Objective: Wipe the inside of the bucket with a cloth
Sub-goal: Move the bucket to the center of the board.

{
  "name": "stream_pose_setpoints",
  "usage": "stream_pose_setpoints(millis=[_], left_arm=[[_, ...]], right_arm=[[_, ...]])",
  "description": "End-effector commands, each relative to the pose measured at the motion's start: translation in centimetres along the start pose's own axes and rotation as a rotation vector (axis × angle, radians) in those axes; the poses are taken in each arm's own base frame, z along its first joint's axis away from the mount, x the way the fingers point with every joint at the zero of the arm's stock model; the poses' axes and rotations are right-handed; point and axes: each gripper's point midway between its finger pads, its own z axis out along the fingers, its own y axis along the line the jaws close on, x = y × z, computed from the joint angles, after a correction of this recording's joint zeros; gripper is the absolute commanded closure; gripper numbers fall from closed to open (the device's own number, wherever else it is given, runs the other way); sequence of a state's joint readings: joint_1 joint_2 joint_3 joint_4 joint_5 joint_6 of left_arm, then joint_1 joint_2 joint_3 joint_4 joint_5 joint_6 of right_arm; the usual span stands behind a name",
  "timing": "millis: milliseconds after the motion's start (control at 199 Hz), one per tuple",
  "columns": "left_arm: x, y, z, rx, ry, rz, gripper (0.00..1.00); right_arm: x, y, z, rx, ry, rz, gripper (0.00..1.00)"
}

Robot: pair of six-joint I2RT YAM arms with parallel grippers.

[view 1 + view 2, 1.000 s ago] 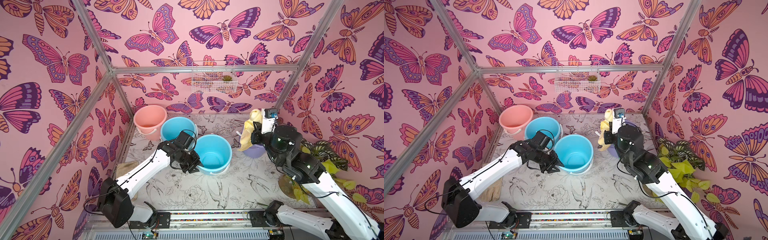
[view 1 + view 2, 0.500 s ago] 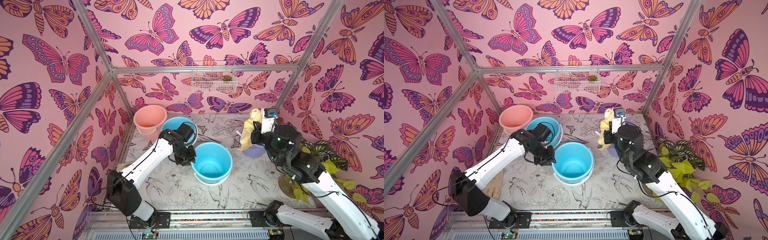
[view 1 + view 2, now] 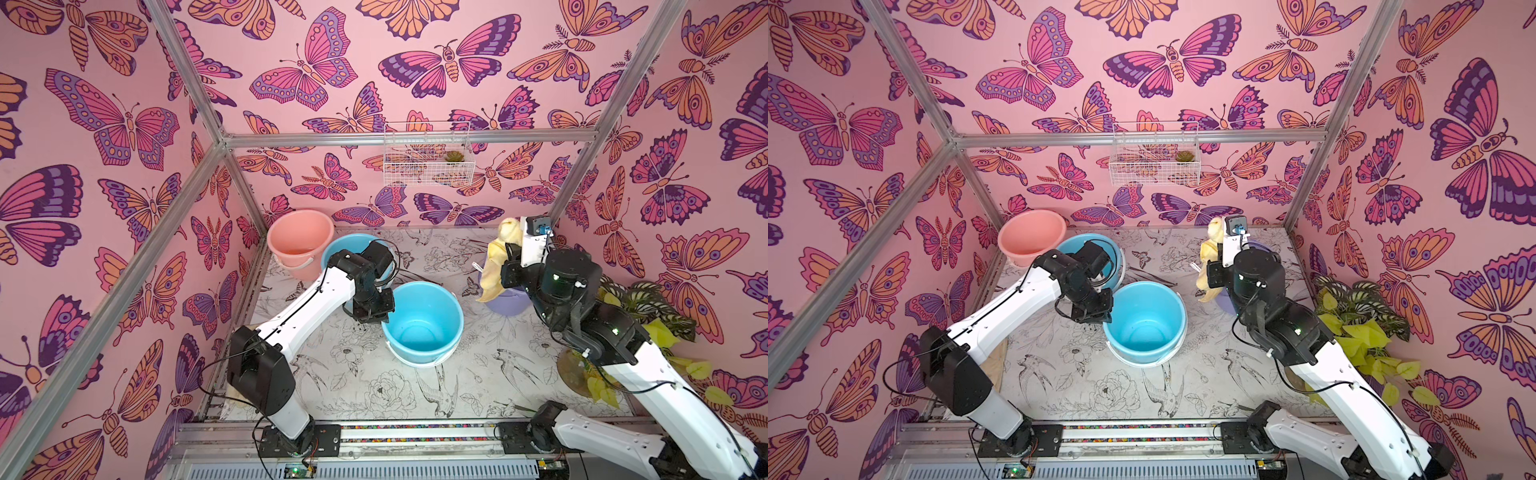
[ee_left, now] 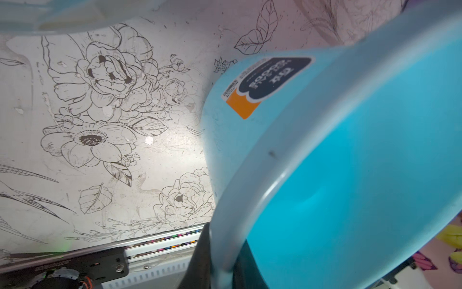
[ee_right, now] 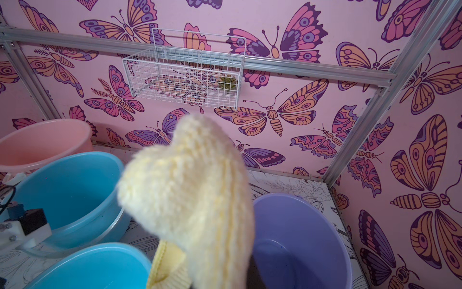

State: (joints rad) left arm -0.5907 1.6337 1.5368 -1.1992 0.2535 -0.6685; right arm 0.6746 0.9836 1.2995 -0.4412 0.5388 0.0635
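A light blue bucket point(image 3: 424, 320) point(image 3: 1144, 320) stands mid-table, mouth up and bare inside. My left gripper point(image 3: 380, 318) point(image 3: 1102, 318) is shut on its left rim. In the left wrist view that rim point(image 4: 250, 175) runs down between my two dark fingers point(image 4: 197, 262), one outside the wall and one inside. Raised at the back right, my right gripper point(image 3: 513, 249) is shut on the pale yellow cloth point(image 3: 496, 257) point(image 3: 1208, 257). The bunched cloth point(image 5: 190, 190) hangs over a purple bucket's near edge.
A pink bucket point(image 3: 299, 237) and a second blue bucket point(image 3: 349, 249) stand at the back left, close behind my left arm. The purple bucket point(image 3: 505, 299) point(image 5: 300, 240) sits under the cloth. A leafy plant point(image 3: 648, 316) fills the right side. A wire basket point(image 3: 428, 153) hangs on the back wall.
My left gripper has closed on the blue bucket's rim, and the bucket has slid slightly towards the front. The left elbow has swung in. The right arm and cloth have stayed put.
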Motion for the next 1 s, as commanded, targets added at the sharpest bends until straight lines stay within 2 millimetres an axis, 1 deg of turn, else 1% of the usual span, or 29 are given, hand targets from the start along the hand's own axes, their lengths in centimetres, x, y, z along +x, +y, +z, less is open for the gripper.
stream_pose_setpoints(millis=[0,116,231,342,467,543,653,739,849,930,1000], left_arm=[[0.3,0.9,-0.5,-0.050,-0.004,0.046,1.00],[0.7,1.7,-1.1,-0.074,-0.018,0.038,1.00],[1.8,3.3,-2.0,-0.110,-0.020,0.017,1.00],[2.7,5.6,-3.0,-0.122,-0.028,-0.041,1.00],[3.6,8.6,-4.2,-0.120,-0.045,-0.124,1.00],[4.0,10.5,-4.8,-0.124,-0.052,-0.180,1.00],[4.1,13.0,-5.2,-0.130,-0.060,-0.257,1.00],[3.8,14.4,-5.5,-0.129,-0.071,-0.312,1.00],[2.5,15.8,-5.7,-0.116,-0.101,-0.356,1.00],[1.0,16.0,-5.6,-0.064,-0.125,-0.375,1.00],[-0.4,15.8,-5.5,-0.020,-0.140,-0.369,1.00]], right_arm=[[-1.0,-0.5,-0.3,0.018,-0.010,0.021,1.00],[-1.0,-0.3,-0.1,0.015,-0.005,0.019,1.00],[-1.0,-0.2,0.1,0.011,-0.003,0.017,1.00],[-0.9,0.1,0.4,0.005,0.000,0.017,1.00],[-0.9,0.5,0.6,-0.005,0.003,0.019,1.00],[-0.9,0.6,0.8,-0.010,0.004,0.020,1.00],[-1.1,0.8,0.9,-0.016,0.002,0.024,1.00],[-1.2,0.9,0.9,-0.019,0.003,0.027,1.00],[-1.4,0.8,0.8,-0.018,-0.001,0.028,1.00],[-1.5,0.7,0.7,-0.017,-0.004,0.027,1.00],[-1.6,0.7,0.6,-0.017,-0.006,0.026,1.00]])
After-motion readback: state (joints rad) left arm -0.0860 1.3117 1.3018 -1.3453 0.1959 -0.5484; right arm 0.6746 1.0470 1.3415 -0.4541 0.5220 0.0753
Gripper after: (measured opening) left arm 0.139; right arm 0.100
